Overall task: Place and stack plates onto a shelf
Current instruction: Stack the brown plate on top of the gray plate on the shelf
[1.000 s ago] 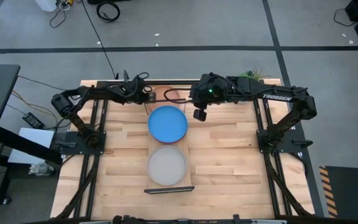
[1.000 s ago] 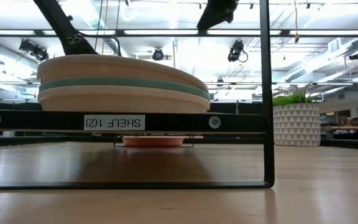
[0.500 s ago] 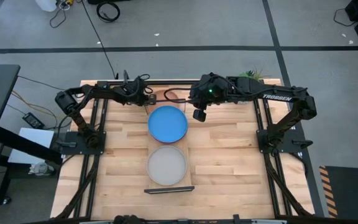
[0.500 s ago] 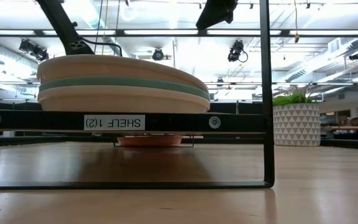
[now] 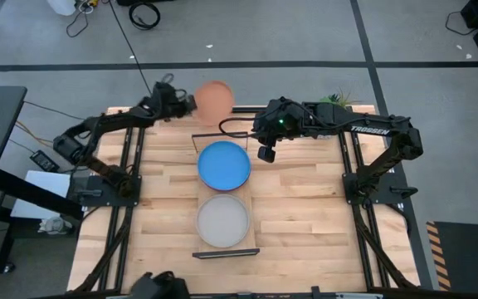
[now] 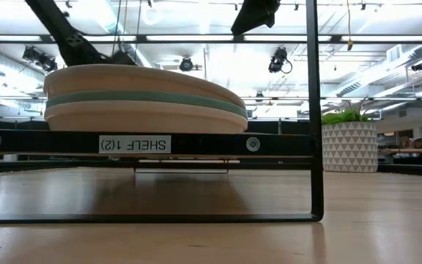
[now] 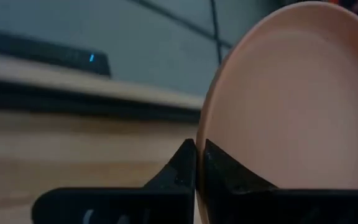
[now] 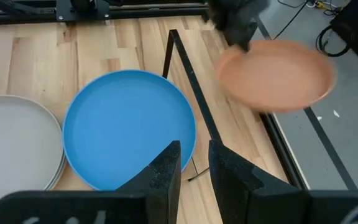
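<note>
Tabletop (image 5: 305, 208): shelf (image 5: 251, 184) lying centred | left gripper (image 5: 182, 104) clamping peach plate (image 5: 215, 101) beyond far edge, shelf lying nearward | right gripper (image 5: 265, 153) waiting beside, fingers narrowly apart

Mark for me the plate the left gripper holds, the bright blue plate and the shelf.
terracotta plate (image 5: 215, 101), high view, middle of its face.
bright blue plate (image 5: 224, 165), high view, centre of its face, on top of a stack.
shelf (image 6: 196, 144), low view, black front rail beside its label.

Grey floor (image 5: 305, 33) crossed by dark lines; ceiling lights (image 6: 196, 22) overhead.
</note>
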